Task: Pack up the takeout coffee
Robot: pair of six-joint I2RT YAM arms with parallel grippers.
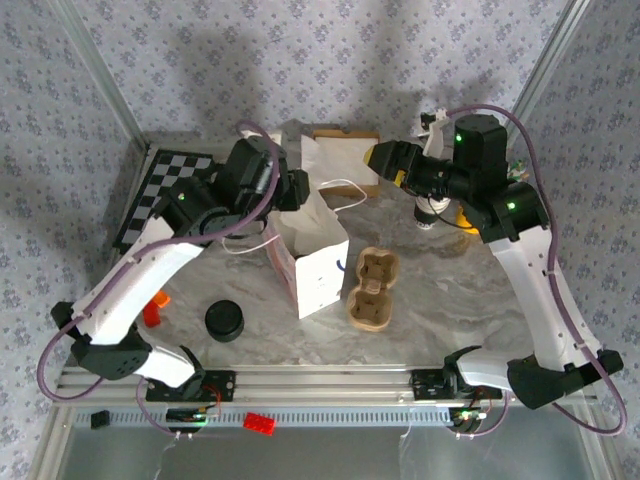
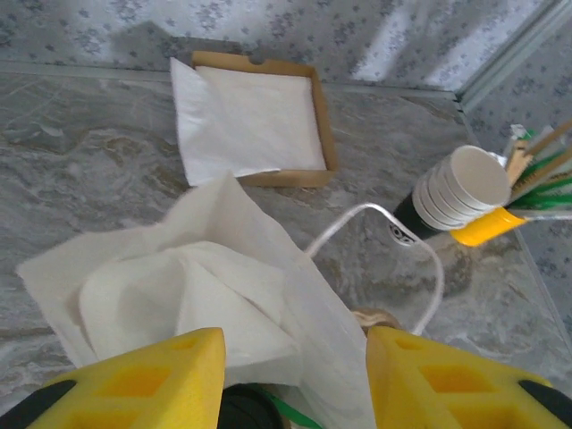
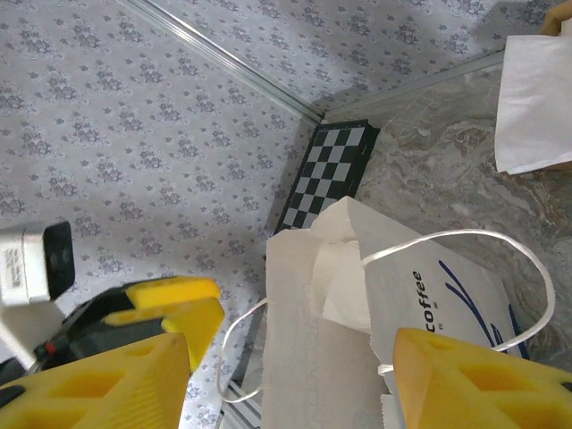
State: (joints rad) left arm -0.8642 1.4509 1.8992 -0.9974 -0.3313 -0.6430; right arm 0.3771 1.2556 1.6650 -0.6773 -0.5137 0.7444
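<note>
A white paper bag (image 1: 318, 258) printed "coffee" (image 3: 438, 308) stands open mid-table. My left gripper (image 1: 298, 190) hovers over its mouth, open (image 2: 295, 344), with a crumpled white napkin (image 2: 179, 308) lying loose in the bag below the fingers. Under the napkin a black round shape (image 2: 243, 409) with a green strip shows; I cannot tell whether it is the takeout coffee. My right gripper (image 1: 385, 158) hangs open behind and to the right of the bag, nothing between its fingers (image 3: 290, 349). The left gripper's yellow finger (image 3: 174, 304) shows beside the bag.
A cardboard cup carrier (image 1: 372, 288) lies right of the bag and a squat stack of black lids (image 1: 225, 320) left of it. A napkin tray (image 2: 259, 121) sits at the back. Stacked lidless cups (image 2: 451, 192) lean beside a yellow holder (image 2: 487, 225) at the right. A checkerboard (image 1: 165, 188) lies far left.
</note>
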